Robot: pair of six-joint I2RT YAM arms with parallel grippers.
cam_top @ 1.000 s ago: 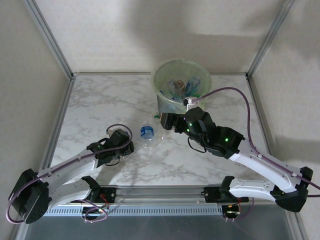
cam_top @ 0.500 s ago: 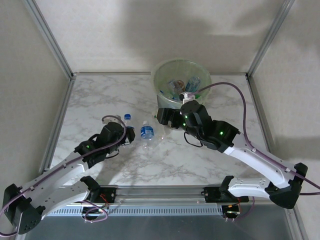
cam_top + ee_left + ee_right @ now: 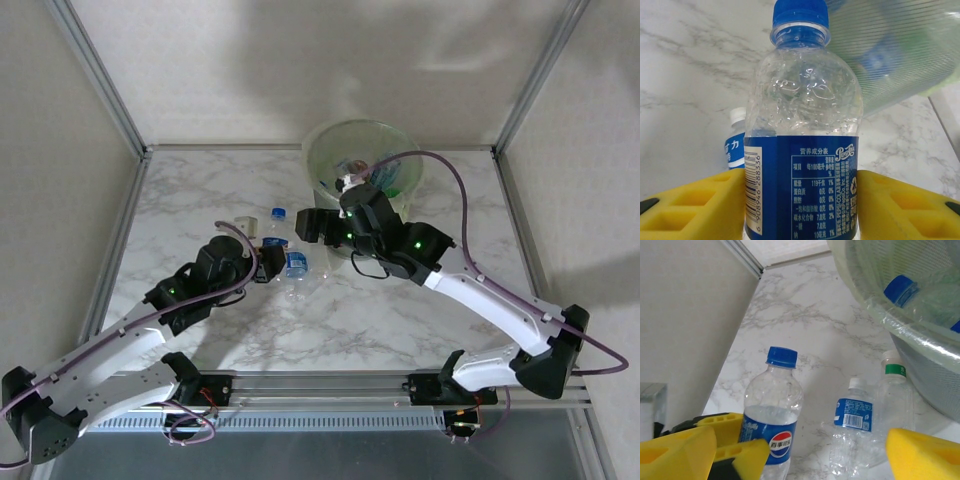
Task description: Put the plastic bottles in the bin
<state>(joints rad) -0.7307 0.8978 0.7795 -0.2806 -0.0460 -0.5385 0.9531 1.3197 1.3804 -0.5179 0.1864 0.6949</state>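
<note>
— Both arms have swung on in the last second. The left arm has brought its load closer to the bin (image 3: 310,165), and the right arm has slid leftward along the bin's near wall.

— Jaws?

— The left gripper (image 3: 800,200) is clamped on the Pepsi bottle (image 3: 805,150) at the label, cap pointing away from the wrist. The right gripper (image 3: 310,225) gapes wide, holding nothing.

— Which way to the bin?

— It lies beyond the cap and to the right. The bottle's long axis already points roughly that way.

— What's loose?

— Two are lying at the bin's foot, caps pointing away: the blue-labelled bottle (image 3: 852,415) and the green-banded bottle (image 3: 895,385). The left gripper is nearer to the blue-labelled one. The green-banded bottle seems to touch the bin, though the translucent wall blurs that.
</note>
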